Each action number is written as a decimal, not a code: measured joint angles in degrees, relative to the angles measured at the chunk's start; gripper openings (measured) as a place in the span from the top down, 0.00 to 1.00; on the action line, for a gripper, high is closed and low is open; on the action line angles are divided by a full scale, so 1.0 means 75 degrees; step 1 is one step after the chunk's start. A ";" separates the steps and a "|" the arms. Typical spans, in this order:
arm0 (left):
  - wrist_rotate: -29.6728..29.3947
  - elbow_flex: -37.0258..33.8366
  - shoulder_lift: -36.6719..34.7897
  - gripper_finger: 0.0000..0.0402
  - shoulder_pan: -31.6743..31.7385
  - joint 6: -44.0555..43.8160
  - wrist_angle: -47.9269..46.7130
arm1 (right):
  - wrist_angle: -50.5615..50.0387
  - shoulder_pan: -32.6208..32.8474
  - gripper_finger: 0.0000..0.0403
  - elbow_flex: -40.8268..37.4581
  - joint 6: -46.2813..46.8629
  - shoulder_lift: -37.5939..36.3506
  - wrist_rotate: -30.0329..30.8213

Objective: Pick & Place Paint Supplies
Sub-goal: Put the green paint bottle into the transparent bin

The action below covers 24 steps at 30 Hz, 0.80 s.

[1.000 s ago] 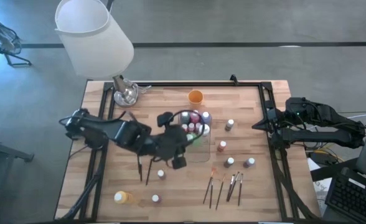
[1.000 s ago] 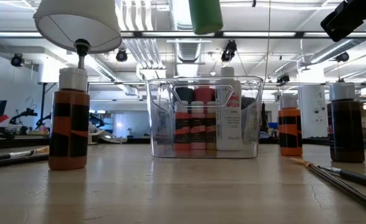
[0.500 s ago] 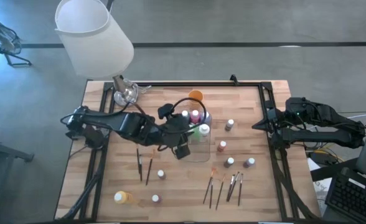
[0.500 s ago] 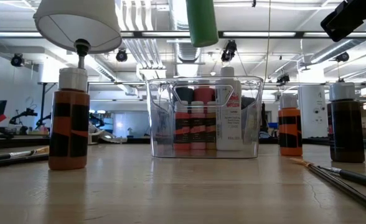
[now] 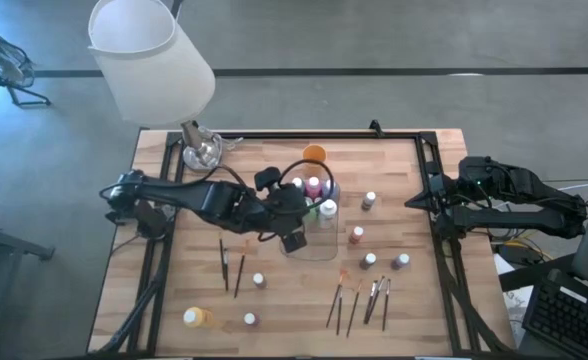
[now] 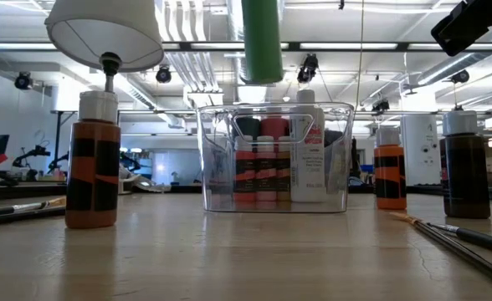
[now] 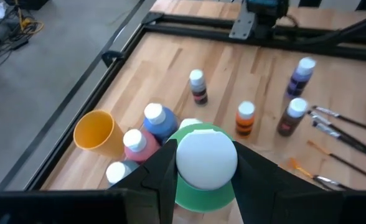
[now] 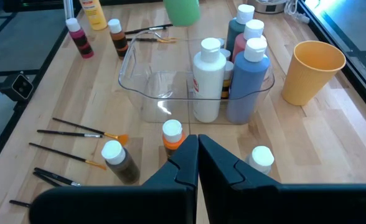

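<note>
My left gripper (image 5: 309, 212) is shut on a green paint bottle (image 7: 198, 194) with a white cap (image 7: 206, 158), and holds it over the clear plastic tray (image 5: 319, 243). In the low view the green bottle (image 6: 261, 38) hangs above the tray (image 6: 338, 159). Several bottles (image 8: 223, 81), pink, blue and white among them, stand upright in the tray's far half. More bottles (image 5: 370, 200) and paintbrushes (image 5: 359, 300) lie on the table around it. My right gripper (image 8: 197, 155) waits shut at the table's right edge. My left gripper pinches the green bottle between its two fingers (image 7: 164, 171), one on each side of the white cap. The fingers slant down from the table's left. The bottle hangs about upright, cap up, clear of the tray.
An orange cup (image 5: 314, 155) stands just beyond the tray. A lamp with a white shade (image 5: 149, 60) stands at the far left corner. Two brushes (image 5: 231, 268) lie left of the tray. Loose bottles (image 5: 196, 317) stand near the front edge, others (image 5: 402, 261) to the tray's right.
My left gripper has carried the green bottle a little toward the far edge, over the tray. It has sunk slightly, and the bottle has come more upright. The grip has not changed.
</note>
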 joint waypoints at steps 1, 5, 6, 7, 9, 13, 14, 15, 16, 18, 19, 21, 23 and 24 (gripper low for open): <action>0.0000 -0.0069 0.0000 0.68 0.0030 -0.0006 0.0000 | 0.0000 0.0000 0.98 0.0000 0.0003 -0.0003 0.0000; -0.0012 -0.0352 0.0003 0.68 0.0155 -0.0017 0.0125 | 0.0000 0.0000 0.98 0.0000 0.0000 0.0000 -0.0002; -0.0011 -0.0436 0.0003 0.68 0.0183 -0.0036 0.0180 | 0.0000 0.0000 0.98 0.0000 0.0000 -0.0001 0.0000; -0.0009 -0.0509 0.0003 0.68 0.0215 -0.0053 0.0221 | 0.0003 0.0000 0.98 0.0000 0.0001 -0.0002 0.0000; -0.0003 -0.0675 0.0003 0.68 0.0265 -0.0065 0.0298 | 0.0000 0.0000 0.98 0.0001 0.0000 -0.0001 0.0000; 0.0114 -0.0984 0.0003 0.68 0.0368 -0.0083 0.0523 | 0.0000 0.0001 0.98 0.0000 0.0000 -0.0001 0.0000; 0.0164 -0.1086 0.0003 0.68 0.0381 -0.0078 0.0642 | 0.0003 0.0000 0.98 0.0000 0.0000 -0.0003 0.0000; 0.0216 -0.1182 0.0003 0.68 0.0400 -0.0082 0.0760 | 0.0001 0.0000 0.98 0.0000 0.0000 -0.0003 0.0000; 0.0251 -0.1264 0.0003 0.68 0.0411 -0.0086 0.0835 | 0.0003 0.0000 0.98 0.0000 0.0000 -0.0002 0.0000; 0.0319 -0.1410 0.0003 0.68 0.0436 -0.0083 0.0907 | 0.0000 0.0000 0.98 0.0000 0.0000 -0.0002 0.0000; 0.0386 -0.1502 0.0003 0.68 0.0460 -0.0080 0.0977 | 0.0001 0.0000 0.98 0.0000 0.0000 -0.0003 -0.0002; 0.0446 -0.1700 0.0000 0.68 0.0485 -0.0082 0.1213 | 0.0002 0.0000 0.98 0.0000 0.0000 -0.0003 0.0000; 0.0485 -0.1856 0.0004 0.68 0.0514 -0.0086 0.1281 | 0.0000 0.0000 0.98 0.0000 0.0000 -0.0003 0.0000; 0.0521 -0.1933 0.0006 0.68 0.0529 -0.0090 0.1318 | 0.0003 0.0000 0.98 0.0000 0.0000 0.0000 0.0000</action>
